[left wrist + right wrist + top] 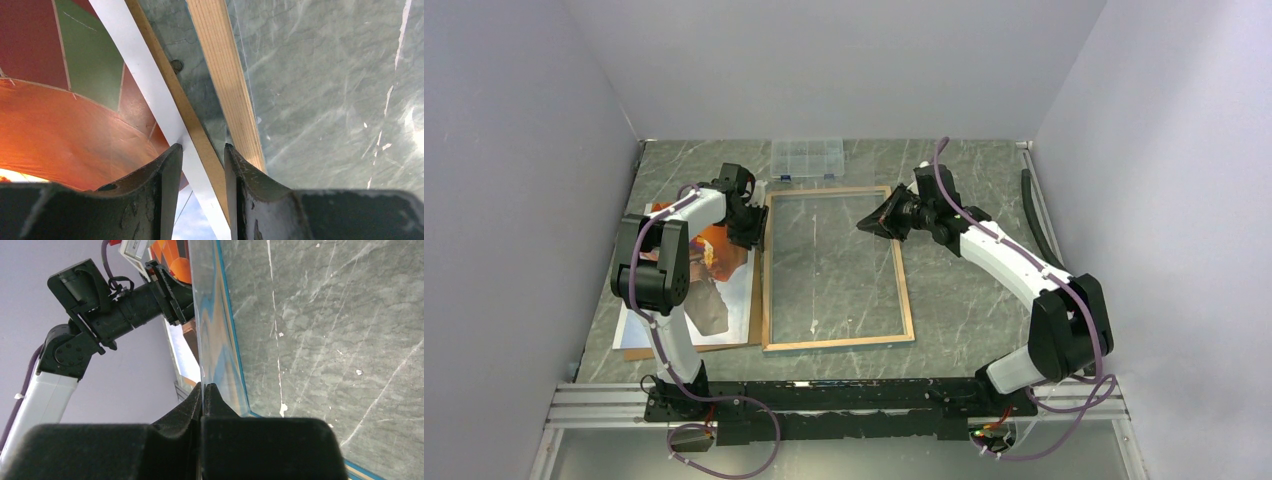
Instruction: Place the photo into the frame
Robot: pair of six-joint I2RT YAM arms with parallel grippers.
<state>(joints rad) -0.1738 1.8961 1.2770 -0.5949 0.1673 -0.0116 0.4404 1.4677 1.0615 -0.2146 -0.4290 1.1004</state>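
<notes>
Photo (714,255) lies face up just left of frame (839,342), on a brown board (755,310). Left gripper (202,165) is open, jaws straddling the photo's frame-side edge. Right gripper (203,387) is pinched on the clear pane (212,330), over the frame's right half. Step, likely: grasping the photo. Next: close on the photo alone, not the board.
</notes>
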